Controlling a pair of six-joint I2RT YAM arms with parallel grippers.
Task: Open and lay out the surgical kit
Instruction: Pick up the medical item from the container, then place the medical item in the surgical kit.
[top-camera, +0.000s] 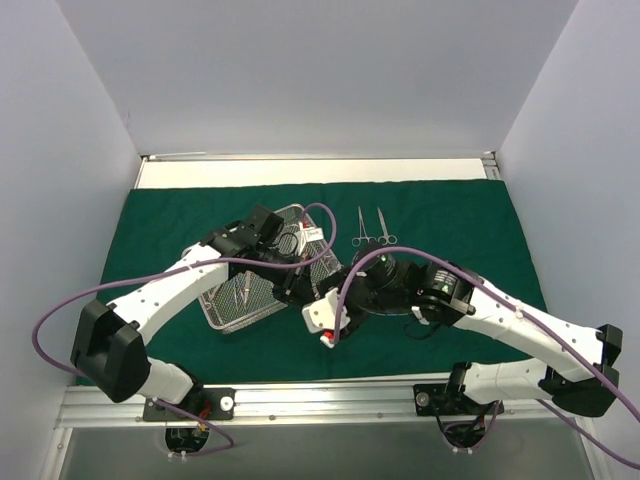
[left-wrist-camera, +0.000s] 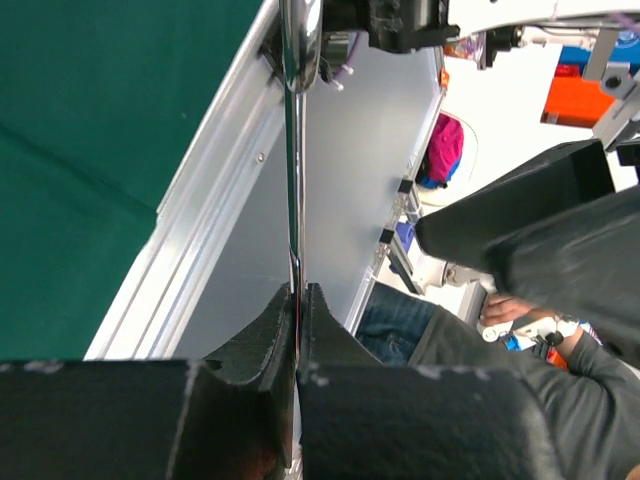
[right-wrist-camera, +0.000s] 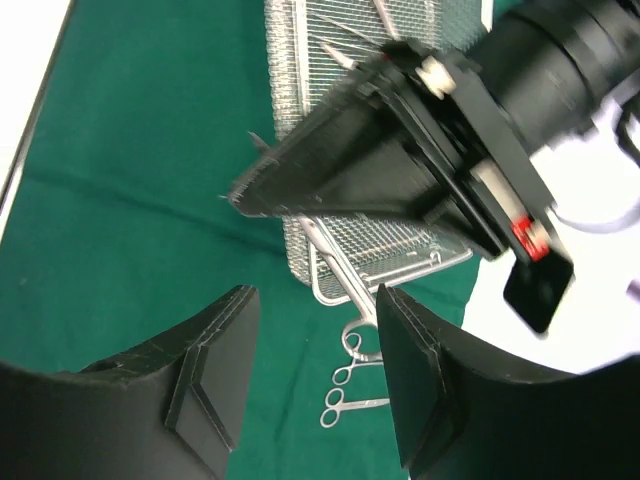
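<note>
From where I stand the unwrapping looks done. The green cloth (top-camera: 170, 215) lies spread flat over the surface (top-camera: 300, 172), and the step in hand seems to be emptying the wire-mesh tray (top-camera: 250, 310) one piece at a time.

The left tool (left-wrist-camera: 298, 292) is clamped tight. Its pads pinch a slim steel instrument (left-wrist-camera: 291, 180) that runs straight out ahead of them, seen edge-on. The tray sits on the cloth beneath this tool. Pointed steel tips (right-wrist-camera: 338, 55) inside the tray suggest it is not empty yet.

The right tool (right-wrist-camera: 315, 300) is close by, facing the tray's short end. Its jaws stand partly apart with nothing pinched between them. Ring handles (right-wrist-camera: 350, 345) show on the cloth below that gap, close to one finger. I cannot tell whether they touch the finger or belong to the held piece.

On the far side of the right tool, two laid-out instruments (top-camera: 360, 228) lie side by side on the cloth. Their rings point toward the arms, and they sit just off the tray's end.

My guess is that the held piece is meant either to pass to the right tool or to go down next to that pair. For a pass, the right jaws would need to close squarely on the free end before the left lets go. After that it wants a low, level placing parallel to the pair, without snagging the cloth or nudging the two lying there.
</note>
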